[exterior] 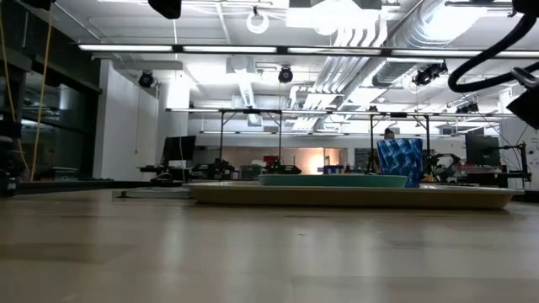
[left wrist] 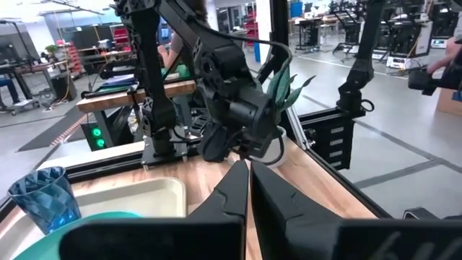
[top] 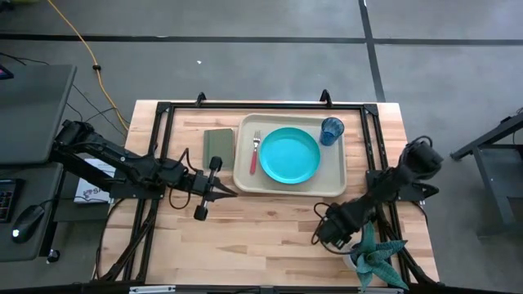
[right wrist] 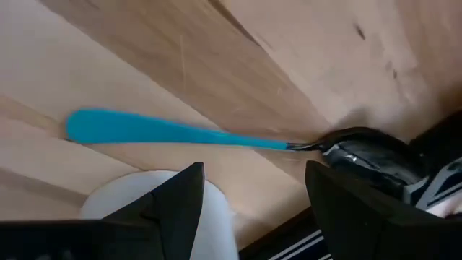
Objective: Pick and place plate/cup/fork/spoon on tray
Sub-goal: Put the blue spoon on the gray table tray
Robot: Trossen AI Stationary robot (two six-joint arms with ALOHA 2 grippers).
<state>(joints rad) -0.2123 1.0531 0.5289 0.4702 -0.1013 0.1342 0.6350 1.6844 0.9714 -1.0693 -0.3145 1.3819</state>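
The spoon [right wrist: 173, 132] lies flat on the bare wood surface [top: 261, 229] right under the right pincer [right wrist: 253, 189], its light-blue handle stretching away from the dark bowl. The fingers stand wide apart, one to each side of the view, with nothing between them. In the high view this pincer [top: 327, 231] hangs low near the surface's front right, just beside a spiky teal plant [top: 377, 260] in a white pot.

On the tray [top: 331, 181] the plate [top: 288, 155] sits in the middle, the fork [top: 255, 151] just off its left side and the cup [top: 332, 130] in the far right corner. So three pieces look placed and the spoon is the one left; the step in hand is its pick.

Next the right pincer likely has to drop over the slim handle, close across it, lift and carry it to the tray.

The left pincer [top: 221, 189] waits closed and empty just off the tray's left front corner.
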